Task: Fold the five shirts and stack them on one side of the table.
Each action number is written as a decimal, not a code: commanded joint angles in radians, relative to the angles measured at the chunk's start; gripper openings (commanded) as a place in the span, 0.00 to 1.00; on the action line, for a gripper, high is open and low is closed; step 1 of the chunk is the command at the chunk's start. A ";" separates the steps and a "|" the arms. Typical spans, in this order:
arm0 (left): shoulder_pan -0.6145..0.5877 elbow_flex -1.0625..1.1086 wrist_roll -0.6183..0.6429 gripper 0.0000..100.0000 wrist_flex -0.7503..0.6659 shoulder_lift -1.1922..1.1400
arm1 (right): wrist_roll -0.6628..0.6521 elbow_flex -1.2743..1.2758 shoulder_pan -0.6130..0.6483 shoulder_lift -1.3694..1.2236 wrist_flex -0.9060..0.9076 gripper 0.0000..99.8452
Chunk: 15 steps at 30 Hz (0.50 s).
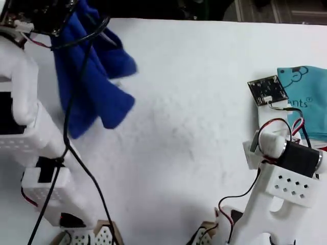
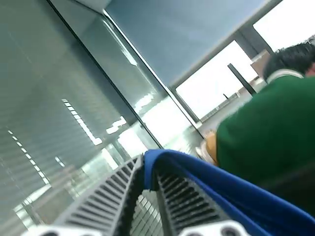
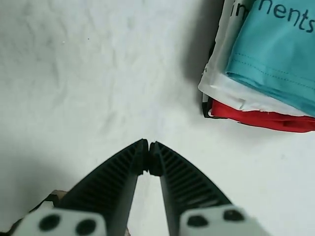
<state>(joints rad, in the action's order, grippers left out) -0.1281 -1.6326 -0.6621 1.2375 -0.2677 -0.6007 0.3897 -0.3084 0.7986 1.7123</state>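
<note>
- High view: a white counter (image 1: 194, 127) fills the scene. A blue shirt (image 1: 89, 87) hangs bunched at its far left corner, lifted by the left arm (image 1: 30, 127). A teal shirt (image 1: 306, 97) lies at the right edge, just beside the right arm (image 1: 281, 173).
- Left wrist view: the left jaws are clamped on a fold of the blue shirt, which drapes over one side of them. A ceiling (image 2: 49, 73) and windows (image 2: 216, 83) lie behind.
- Right wrist view: the right jaws are closed tip to tip, holding nothing, above the counter. Near them but apart, the teal shirt tops a stack over a white shirt (image 3: 221, 83) and a red shirt (image 3: 261, 118).
</note>
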 commanded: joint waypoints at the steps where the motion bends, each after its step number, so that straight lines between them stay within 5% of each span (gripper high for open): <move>1: -0.016 -0.021 -0.058 0.02 0.201 0.024 | 0.006 -0.005 0.002 0.016 0.005 0.02; 7: -0.119 -0.023 -0.080 0.02 0.548 -0.048 | 0.006 -0.003 0.016 0.007 0.005 0.02; 15: -0.430 -0.021 -0.015 0.02 0.549 -0.243 | 0.100 0.066 0.335 0.004 0.007 0.02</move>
<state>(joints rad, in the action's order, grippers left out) -0.4503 -1.6326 -0.6882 1.7837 -0.4672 -0.5669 0.4511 -0.0951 0.7986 1.7123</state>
